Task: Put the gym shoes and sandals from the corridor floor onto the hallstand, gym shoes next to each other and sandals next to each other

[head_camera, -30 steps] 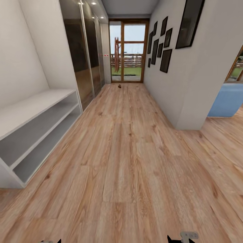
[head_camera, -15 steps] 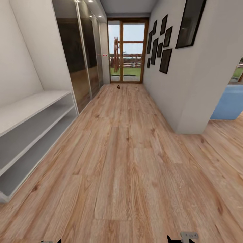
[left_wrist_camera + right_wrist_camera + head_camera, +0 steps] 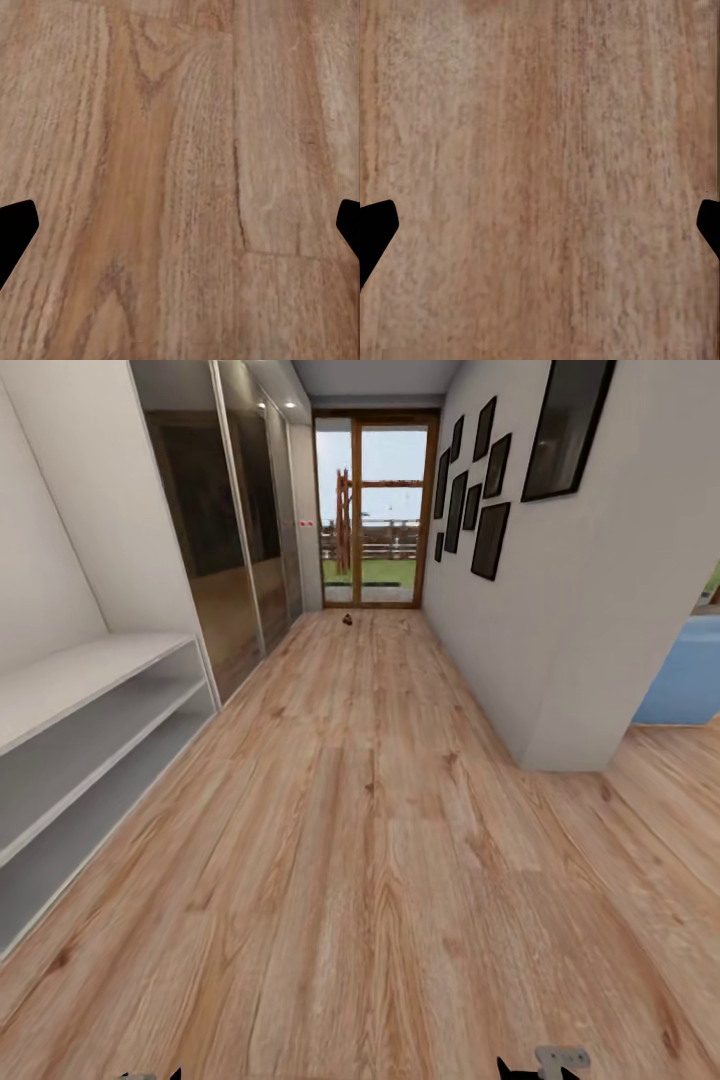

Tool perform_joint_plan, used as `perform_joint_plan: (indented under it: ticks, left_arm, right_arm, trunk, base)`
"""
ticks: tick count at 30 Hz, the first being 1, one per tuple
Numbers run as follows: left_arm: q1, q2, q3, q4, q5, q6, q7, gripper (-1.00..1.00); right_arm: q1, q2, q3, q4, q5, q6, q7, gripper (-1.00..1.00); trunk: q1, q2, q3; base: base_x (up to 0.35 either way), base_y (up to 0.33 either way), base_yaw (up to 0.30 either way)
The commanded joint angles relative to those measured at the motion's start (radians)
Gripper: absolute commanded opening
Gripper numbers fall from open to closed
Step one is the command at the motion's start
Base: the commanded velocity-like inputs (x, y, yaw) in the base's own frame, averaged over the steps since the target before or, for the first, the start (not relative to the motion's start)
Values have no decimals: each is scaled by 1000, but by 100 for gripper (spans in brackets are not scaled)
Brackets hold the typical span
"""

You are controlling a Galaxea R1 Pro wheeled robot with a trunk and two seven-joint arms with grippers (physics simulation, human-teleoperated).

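Note:
The corridor floor (image 3: 370,840) of light wood planks stretches ahead in the head view. The hallstand (image 3: 70,760), a low light-grey open unit with two shelf tiers, stands along the left wall with nothing on it. The gym shoes and sandals are out of view. A small dark brown thing (image 3: 348,619) lies far off by the glass door, too small to identify. My left gripper (image 3: 180,225) and right gripper (image 3: 540,225) hang open over bare planks, with black fingertips (image 3: 15,225) at the frame edges. Their tips peek in at the head view's lower edge (image 3: 150,1074) (image 3: 535,1068).
A mirrored sliding-door wardrobe (image 3: 230,540) follows the hallstand on the left. A white wall (image 3: 560,610) with dark picture frames (image 3: 490,530) ends in a corner on the right, and a blue piece of furniture (image 3: 690,680) stands behind that corner. A glass door (image 3: 372,510) closes the corridor's far end.
The whole head view has advanced down the corridor: the hallstand has slid left and partly out of frame, and the right wall corner is nearer. Both grippers stay open.

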Motion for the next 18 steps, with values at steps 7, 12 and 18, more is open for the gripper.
perform_joint_plan:
  ticks: [7,12,18]
  left_arm:
    - [-1,0,6,1,4,1,-10,100]
    - [-1,0,7,1,4,1,-10,100]
    - [-1,0,7,1,4,1,-10,100]
  right_arm:
    - [-1,-1,8,1,-11,-3,5,100]
    - [-1,-1,9,1,-11,-3,5,100]
    - [-1,-1,9,1,-11,-3,4,100]
  trunk:
    - [0,0,-1]
    - [0,0,-1]
    - [0,0,-1]
  base:
    - [329,-95,0]
    - [333,-85,0]
    - [333,-83,0]
